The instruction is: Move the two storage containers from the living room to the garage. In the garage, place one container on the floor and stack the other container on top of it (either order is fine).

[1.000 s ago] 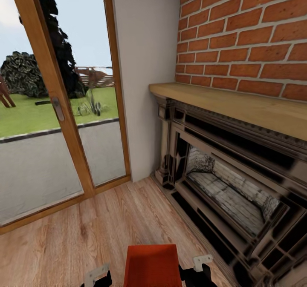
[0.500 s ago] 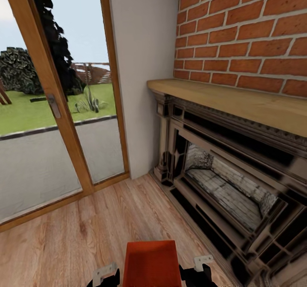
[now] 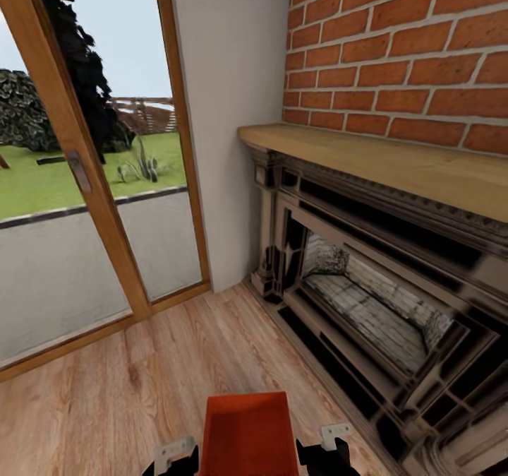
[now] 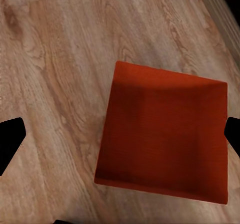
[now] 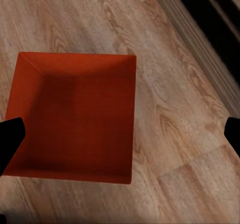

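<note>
Orange-red rectangular open-topped storage container (image 3: 247,433) sat low between the 2 grippers, above light wood-plank flooring (image 3: 127,391) beside the dark stone fireplace (image 3: 367,299). Left gripper (image 4: 120,139) and right gripper (image 5: 120,134) each showed black fingertips spread wide apart; whether either touched the container could not be told. A wooden mantel (image 3: 395,162) topped the fireplace under a brick wall (image 3: 402,59). Wood-framed glass doors (image 3: 77,172) stood to the left of the fireplace.
</note>
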### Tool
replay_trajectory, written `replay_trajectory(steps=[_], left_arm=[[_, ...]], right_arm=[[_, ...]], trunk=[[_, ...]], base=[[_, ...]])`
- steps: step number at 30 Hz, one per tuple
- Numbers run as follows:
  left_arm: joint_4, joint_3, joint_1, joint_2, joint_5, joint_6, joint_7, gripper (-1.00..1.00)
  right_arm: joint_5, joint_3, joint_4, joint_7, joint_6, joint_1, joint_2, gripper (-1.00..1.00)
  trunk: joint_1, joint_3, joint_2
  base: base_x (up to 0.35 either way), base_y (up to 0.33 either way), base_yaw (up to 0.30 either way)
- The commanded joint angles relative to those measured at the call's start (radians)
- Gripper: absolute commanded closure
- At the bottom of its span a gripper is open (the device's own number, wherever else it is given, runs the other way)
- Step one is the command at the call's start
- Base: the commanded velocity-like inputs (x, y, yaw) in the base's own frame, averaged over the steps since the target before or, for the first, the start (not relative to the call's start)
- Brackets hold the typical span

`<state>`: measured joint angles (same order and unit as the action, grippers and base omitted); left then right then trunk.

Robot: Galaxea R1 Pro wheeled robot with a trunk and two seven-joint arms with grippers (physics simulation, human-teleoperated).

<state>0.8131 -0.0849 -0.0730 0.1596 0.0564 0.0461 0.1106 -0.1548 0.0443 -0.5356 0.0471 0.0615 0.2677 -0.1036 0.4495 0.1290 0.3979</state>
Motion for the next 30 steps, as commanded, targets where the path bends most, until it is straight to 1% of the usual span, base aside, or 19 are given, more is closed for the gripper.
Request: replay_trajectory(steps=[1,2,3,4,5,7,8,10,13,20,21,22,25,30], left_arm=[[0.0,-0.001,-0.001,0.001,-0.01,0.002,0.003,-1.0],[0.0,-0.002,-0.001,0.008,-0.08,0.002,0.023,-1.0],[0.0,-0.002,-0.001,0.011,-0.09,0.002,0.035,-1.0],[0.0,-0.001,-0.001,0.015,-0.098,0.001,0.06,-1.0],[0.0,0.0,-0.001,0.015,-0.102,0.0,0.108,-1.0],[0.0,0.001,-0.001,0.015,-0.107,0.0,0.134,-1.0],[0.0,0.029,-0.001,0.015,-0.128,0.0,0.16,-1.0],[0.0,0.042,-0.001,0.015,-0.132,0.0,0.163,-1.0],[0.0,0.049,-0.001,0.015,-0.134,0.0,0.164,-1.0],[0.0,0.053,-0.001,0.015,-0.133,0.0,0.163,-1.0],[0.0,0.057,-0.001,0.015,-0.133,0.0,0.163,-1.0],[0.0,0.072,-0.001,0.015,-0.133,0.0,0.163,-1.0],[0.0,0.097,-0.001,0.015,-0.134,0.0,0.162,-1.0],[0.0,0.104,-0.001,0.015,-0.135,0.0,0.162,-1.0]], right_arm=[[-0.008,0.005,0.0,0.005,0.003,0.001,-0.001,-1.0],[-0.008,0.004,0.0,0.004,0.003,0.001,-0.001,-1.0],[-0.008,0.003,0.0,0.004,0.003,0.001,-0.001,-1.0],[-0.009,0.003,0.0,0.004,0.003,0.001,-0.001,-1.0],[-0.009,0.003,0.0,0.004,0.003,0.001,-0.001,-1.0],[-0.009,0.002,0.0,0.004,0.003,0.001,-0.001,-1.0],[-0.009,0.002,0.0,0.004,0.002,0.001,-0.001,-1.0],[-0.009,0.002,0.0,0.004,0.002,0.001,-0.001,-1.0],[-0.008,-0.001,0.0,0.004,0.001,0.001,-0.001,-1.0],[-0.008,-0.003,0.0,0.004,0.002,0.001,-0.001,-1.0],[-0.008,-0.003,0.0,0.004,0.002,0.001,-0.001,-1.0],[-0.008,-0.003,0.0,0.004,0.002,0.001,-0.001,-1.0],[-0.008,-0.003,0.0,0.004,0.003,0.001,-0.001,-1.0],[-0.008,0.003,0.0,0.004,0.003,0.001,-0.001,-1.0]], trunk=[[0.001,0.004,0.002],[0.001,0.004,0.002],[0.001,0.005,0.002],[0.001,0.005,0.002],[0.001,0.006,0.002],[0.001,0.009,0.002],[0.001,0.01,0.002],[0.001,0.013,0.002],[0.001,0.018,0.002],[0.001,0.029,0.002],[0.001,0.031,0.002],[0.001,0.033,0.002],[0.001,0.037,0.002],[0.001,0.045,0.002]], base=[[0.0,0.0,-0.055],[0.0,0.0,-0.011],[0.0,0.0,-0.007],[0.0,0.0,-0.004],[0.0,0.0,-0.002],[0.0,0.0,0.0],[0.0,0.0,0.0],[0.0,0.0,0.0],[0.0,0.0,0.0],[0.0,0.0,0.0],[0.0,0.0,0.0],[0.0,0.0,0.0],[0.0,0.0,0.0],[0.0,0.0,0.0]])
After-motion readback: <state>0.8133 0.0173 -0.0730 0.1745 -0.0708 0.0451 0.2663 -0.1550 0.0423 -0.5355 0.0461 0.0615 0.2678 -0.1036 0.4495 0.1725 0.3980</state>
